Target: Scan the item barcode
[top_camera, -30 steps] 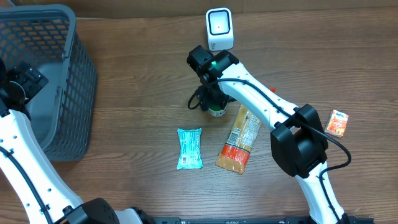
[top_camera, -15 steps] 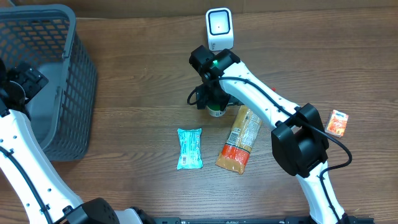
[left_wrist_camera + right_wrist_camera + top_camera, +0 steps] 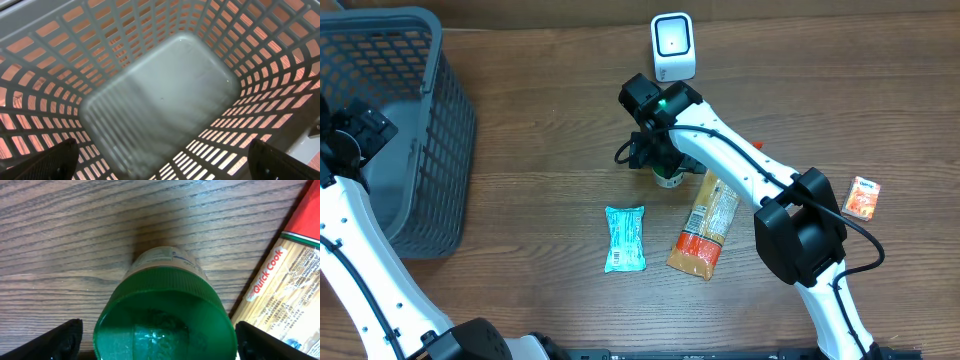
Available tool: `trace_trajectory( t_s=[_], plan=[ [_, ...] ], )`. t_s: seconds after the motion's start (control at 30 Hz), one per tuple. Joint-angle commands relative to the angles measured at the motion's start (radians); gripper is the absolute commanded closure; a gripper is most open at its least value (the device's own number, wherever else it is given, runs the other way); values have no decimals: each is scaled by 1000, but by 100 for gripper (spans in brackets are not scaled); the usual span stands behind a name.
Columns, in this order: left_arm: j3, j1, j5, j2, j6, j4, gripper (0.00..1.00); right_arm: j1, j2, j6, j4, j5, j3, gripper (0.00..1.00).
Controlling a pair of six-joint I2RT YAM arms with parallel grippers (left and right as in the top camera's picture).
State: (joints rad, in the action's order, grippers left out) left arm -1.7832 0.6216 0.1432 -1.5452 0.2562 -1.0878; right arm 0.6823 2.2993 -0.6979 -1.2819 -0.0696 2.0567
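Wooden counter (image 3: 75, 220) below: my right jaws stand wide open, gripping nothing, with the green-capped bottle (image 3: 165, 315) upright and centred between their tips.

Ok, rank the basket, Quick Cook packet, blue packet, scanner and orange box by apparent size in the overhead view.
1. basket
2. Quick Cook packet
3. blue packet and scanner: these look about alike, so they are not ranked against each other
4. orange box
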Motion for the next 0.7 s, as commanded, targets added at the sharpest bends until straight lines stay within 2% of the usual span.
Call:
trace_trajectory(
  t_s=[0.0, 0.17, 0.2, 0.33, 0.5, 0.6, 0.63, 0.67],
  plan=[
    [-24, -7, 5, -5, 13, -1, 0, 3, 5, -9, -8, -50, 24, 9],
    [-24, -7, 5, -5, 13, -1, 0, 3, 5, -9, -24, -68, 24, 29],
    [-24, -7, 6, -5, 13, -1, 0, 3, 5, -9, -26, -68, 24, 30],
    [-24, -7, 6, -5, 13, -1, 0, 3, 5, 2, -31, -69, 24, 31],
    [-24, -7, 5, -5, 13, -1, 0, 3, 5, 117, -32, -69, 24, 31],
    [-24, -7, 6, -5, 13, -1, 0, 3, 5, 130, -32, -68, 24, 30],
    [-24, -7, 6, -5, 13, -1, 0, 3, 5, 130, -32, -68, 24, 30],
    [-24, -7, 5, -5, 13, -1, 0, 3, 5, 130, -32, -69, 24, 24]
  ],
)
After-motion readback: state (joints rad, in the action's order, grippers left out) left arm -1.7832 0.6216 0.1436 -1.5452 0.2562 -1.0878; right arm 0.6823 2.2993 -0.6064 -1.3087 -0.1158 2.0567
